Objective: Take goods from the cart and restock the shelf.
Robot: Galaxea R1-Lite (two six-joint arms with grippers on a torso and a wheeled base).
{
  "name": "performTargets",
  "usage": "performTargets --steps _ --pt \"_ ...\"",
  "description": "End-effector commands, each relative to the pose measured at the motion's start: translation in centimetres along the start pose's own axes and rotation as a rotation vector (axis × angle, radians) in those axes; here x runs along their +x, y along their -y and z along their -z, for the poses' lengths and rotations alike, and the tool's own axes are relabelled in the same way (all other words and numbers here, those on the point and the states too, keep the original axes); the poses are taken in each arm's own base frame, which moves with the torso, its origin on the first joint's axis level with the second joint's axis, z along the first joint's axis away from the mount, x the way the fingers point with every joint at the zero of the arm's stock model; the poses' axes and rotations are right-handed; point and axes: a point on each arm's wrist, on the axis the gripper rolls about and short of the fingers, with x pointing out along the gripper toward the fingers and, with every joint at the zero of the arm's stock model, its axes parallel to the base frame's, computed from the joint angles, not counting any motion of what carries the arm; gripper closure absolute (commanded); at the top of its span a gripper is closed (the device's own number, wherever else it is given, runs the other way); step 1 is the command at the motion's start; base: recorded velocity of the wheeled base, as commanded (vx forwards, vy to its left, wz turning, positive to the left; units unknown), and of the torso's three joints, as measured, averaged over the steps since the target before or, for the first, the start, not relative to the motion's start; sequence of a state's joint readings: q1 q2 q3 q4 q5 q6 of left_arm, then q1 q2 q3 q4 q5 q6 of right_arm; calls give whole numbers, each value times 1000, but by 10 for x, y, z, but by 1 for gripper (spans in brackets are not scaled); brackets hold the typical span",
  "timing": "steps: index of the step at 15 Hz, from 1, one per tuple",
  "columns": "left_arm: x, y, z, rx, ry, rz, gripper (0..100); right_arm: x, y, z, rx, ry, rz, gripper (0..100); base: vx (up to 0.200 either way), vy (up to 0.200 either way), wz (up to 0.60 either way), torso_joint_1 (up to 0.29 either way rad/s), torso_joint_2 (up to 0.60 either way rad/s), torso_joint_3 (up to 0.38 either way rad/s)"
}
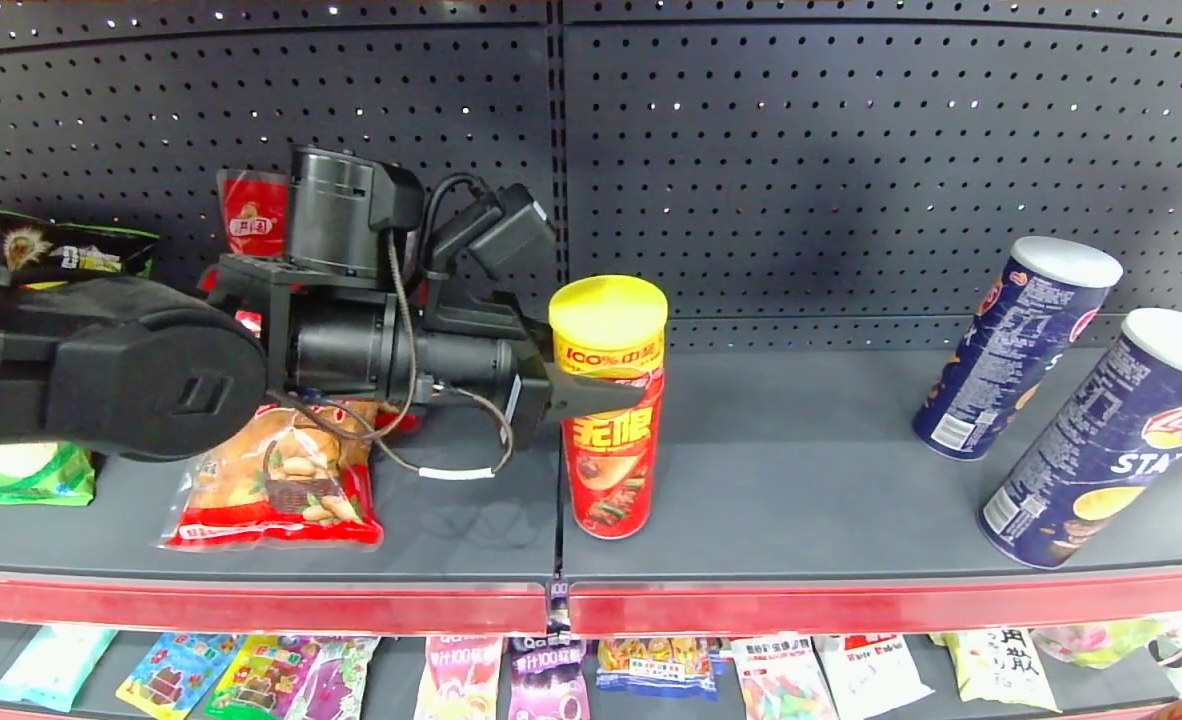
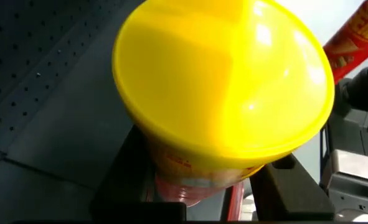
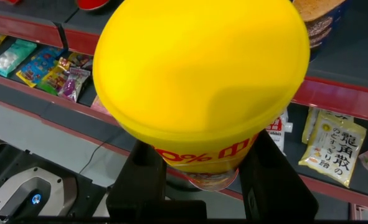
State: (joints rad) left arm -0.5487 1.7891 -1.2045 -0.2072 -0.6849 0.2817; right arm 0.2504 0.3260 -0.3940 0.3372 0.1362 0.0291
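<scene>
Yellow lid [image 2: 224, 81]: tops red can [image 1: 611, 480].
Left end effector [image 1: 611, 392]: clamped on red can.
Right end effector [image 3: 205, 180]: clamped on second can [image 3: 202, 81].

Dark pegboard back panel [image 1: 851, 150], grey shelf [image 1: 801, 480] with red front edge [image 1: 851, 605]

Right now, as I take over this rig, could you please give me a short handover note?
Left tool: shut on a red can with a yellow lid, upright and apparently resting on the upper shelf, right of the peanut bag.
Right tool: shut on a second can, also yellow-lidded, held off the shelf with lower shelves behind it.
One blue can and a nearer blue can are at the shelf's right.
Done: first can placed, not yet released.
Left: release it, withdraw, shelve the second.
</scene>
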Motion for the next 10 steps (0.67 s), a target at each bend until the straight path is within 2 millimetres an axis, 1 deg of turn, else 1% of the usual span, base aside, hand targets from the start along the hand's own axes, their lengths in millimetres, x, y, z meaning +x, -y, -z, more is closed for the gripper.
performTargets --steps 1,3,10 --pt "-1 5 1 -1 -4 8 100 0 0 0 0 1 0 100 0 0 0 0 0 0" --pt "3 11 4 -5 -15 31 100 0 0 0 0 2 0 100 0 0 0 0 0 0" --pt "5 14 9 -8 -30 41 100 0 0 0 0 -2 0 100 0 0 0 0 0 0"
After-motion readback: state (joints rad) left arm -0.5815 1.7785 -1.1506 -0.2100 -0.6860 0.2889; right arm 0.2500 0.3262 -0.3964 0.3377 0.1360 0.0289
